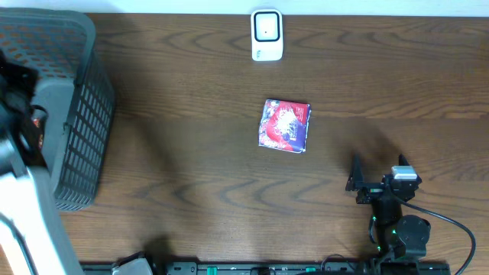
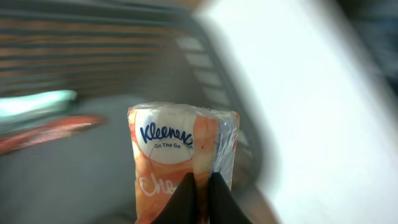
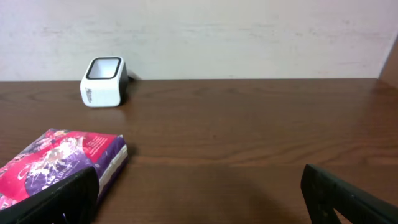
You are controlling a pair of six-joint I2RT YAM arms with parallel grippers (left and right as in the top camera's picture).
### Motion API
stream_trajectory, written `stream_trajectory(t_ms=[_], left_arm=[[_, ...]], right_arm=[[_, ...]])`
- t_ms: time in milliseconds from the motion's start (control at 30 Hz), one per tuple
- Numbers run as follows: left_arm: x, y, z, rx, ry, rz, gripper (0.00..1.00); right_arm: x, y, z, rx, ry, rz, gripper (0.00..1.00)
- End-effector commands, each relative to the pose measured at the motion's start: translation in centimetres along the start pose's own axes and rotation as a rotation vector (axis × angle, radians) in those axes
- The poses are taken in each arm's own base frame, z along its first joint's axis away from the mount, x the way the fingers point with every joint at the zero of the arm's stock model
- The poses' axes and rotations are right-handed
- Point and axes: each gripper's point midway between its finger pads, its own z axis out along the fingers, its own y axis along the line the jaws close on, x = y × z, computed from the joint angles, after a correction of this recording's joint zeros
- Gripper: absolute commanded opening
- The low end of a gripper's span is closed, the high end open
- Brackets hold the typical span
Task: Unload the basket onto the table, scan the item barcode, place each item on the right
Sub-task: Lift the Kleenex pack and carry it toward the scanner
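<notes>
My left gripper (image 2: 203,177) is shut on an orange-and-white Kleenex tissue pack (image 2: 174,149), pinching its wrapper between the two black fingers; the pack stands upright in front of the basket's wall. In the overhead view the left arm (image 1: 19,122) reaches over the basket and hides the gripper and pack. The white barcode scanner (image 1: 267,34) (image 3: 104,82) stands at the table's far edge. My right gripper (image 1: 379,164) (image 3: 200,180) rests low at the front right, open with nothing between its fingers.
A dark grey mesh basket (image 1: 84,114) fills the left end of the table. A red-and-purple packet (image 1: 285,126) (image 3: 56,158) lies flat mid-table, between the scanner and the right gripper. A pale wall (image 3: 249,37) runs behind the scanner.
</notes>
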Motion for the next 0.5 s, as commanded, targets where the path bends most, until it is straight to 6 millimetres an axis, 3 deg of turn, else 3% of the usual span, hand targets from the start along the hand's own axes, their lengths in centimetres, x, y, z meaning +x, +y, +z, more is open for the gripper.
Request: stream_trajectory(t_ms=[0, 33, 100, 200, 233, 467], left_arm=[[5.3, -7.5, -4.8, 0.323, 0.152, 0.187, 0.07], [8.4, -9.8, -6.4, 0.406, 0.216, 0.269, 0.07], [12.9, -11.9, -7.6, 0.486, 0.307, 0.378, 0.07], [21.1, -13.4, -8.2, 0.520, 0.444, 0.597, 0.07], [24.4, -13.0, -7.7, 0.475, 0.487, 0.692, 0.07], [38.7, -8.5, -3.8, 0.235, 0.719, 1.022, 0.07]], right_arm=[[0.1, -0.1, 0.0, 0.003, 0.002, 0.007, 0.99], [0.1, -0.1, 0.0, 0.003, 0.002, 0.007, 0.99], [0.1, -0.1, 0.0, 0.003, 0.002, 0.007, 0.99], [0.1, -0.1, 0.0, 0.003, 0.002, 0.007, 0.99], [0.1, -0.1, 0.0, 0.003, 0.002, 0.007, 0.99], [0.1, -0.1, 0.0, 0.003, 0.002, 0.007, 0.99]])
